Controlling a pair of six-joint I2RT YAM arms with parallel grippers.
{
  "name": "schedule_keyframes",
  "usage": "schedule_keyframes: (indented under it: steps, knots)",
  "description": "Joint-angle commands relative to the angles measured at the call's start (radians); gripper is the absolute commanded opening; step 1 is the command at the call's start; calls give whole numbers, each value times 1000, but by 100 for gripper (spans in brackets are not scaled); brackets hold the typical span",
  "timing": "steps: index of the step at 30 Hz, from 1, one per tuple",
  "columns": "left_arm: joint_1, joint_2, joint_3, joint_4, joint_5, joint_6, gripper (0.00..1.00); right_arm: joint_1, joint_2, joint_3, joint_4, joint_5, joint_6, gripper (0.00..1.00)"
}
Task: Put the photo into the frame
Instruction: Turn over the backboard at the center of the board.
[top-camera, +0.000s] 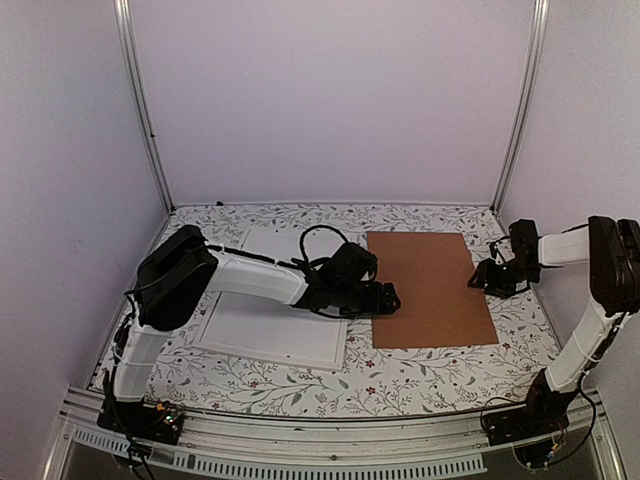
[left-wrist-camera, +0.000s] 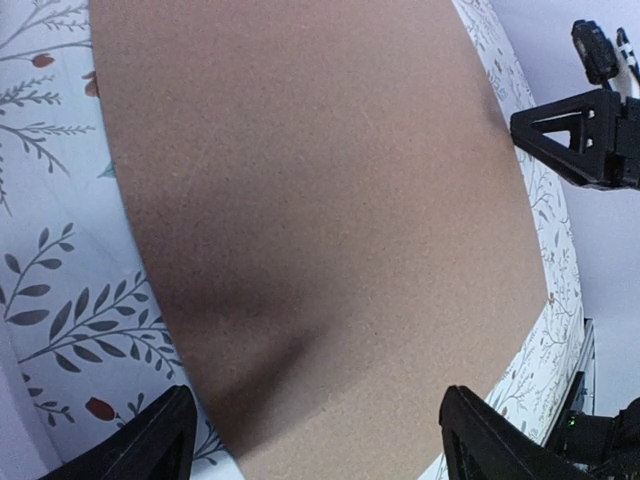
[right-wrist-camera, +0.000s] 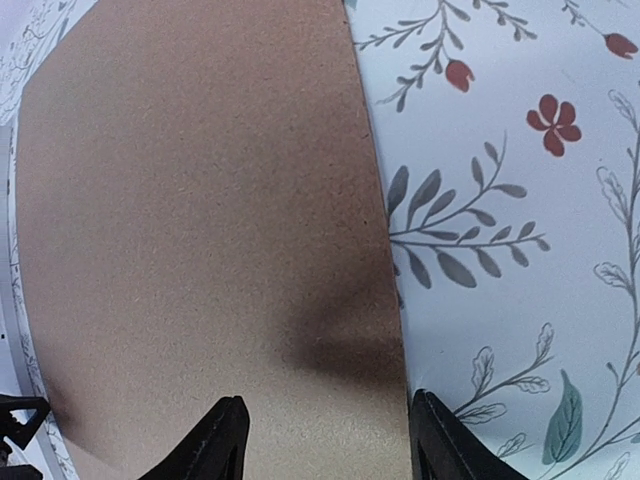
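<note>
The white frame (top-camera: 262, 338) lies flat at the front left, partly under my left arm. Behind that arm the same white frame continues. My left gripper (top-camera: 392, 298) hangs open over the left edge of the brown photo, which lies back up. In the left wrist view the gripper (left-wrist-camera: 318, 392) has only the photo (left-wrist-camera: 320, 180) below it and nothing between its fingers. My right gripper (top-camera: 478, 280) is open low over the photo's right edge; in its wrist view the gripper (right-wrist-camera: 328, 398) straddles that edge of the photo (right-wrist-camera: 190, 200).
The floral tablecloth (top-camera: 400, 385) covers the table. White walls and metal posts (top-camera: 145, 120) enclose the back and sides. In the left wrist view the right gripper (left-wrist-camera: 585, 135) shows across the photo.
</note>
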Motion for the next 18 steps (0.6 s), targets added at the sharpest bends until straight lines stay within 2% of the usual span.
schedule_keyframes:
  steps: [1,18]
  knots:
    - [10,38,-13,-90,18,-4,87,6,-34,-52,-23,-120,7,58]
    - [3,27,-36,-77,23,-12,87,6,-119,-78,57,-426,108,51]
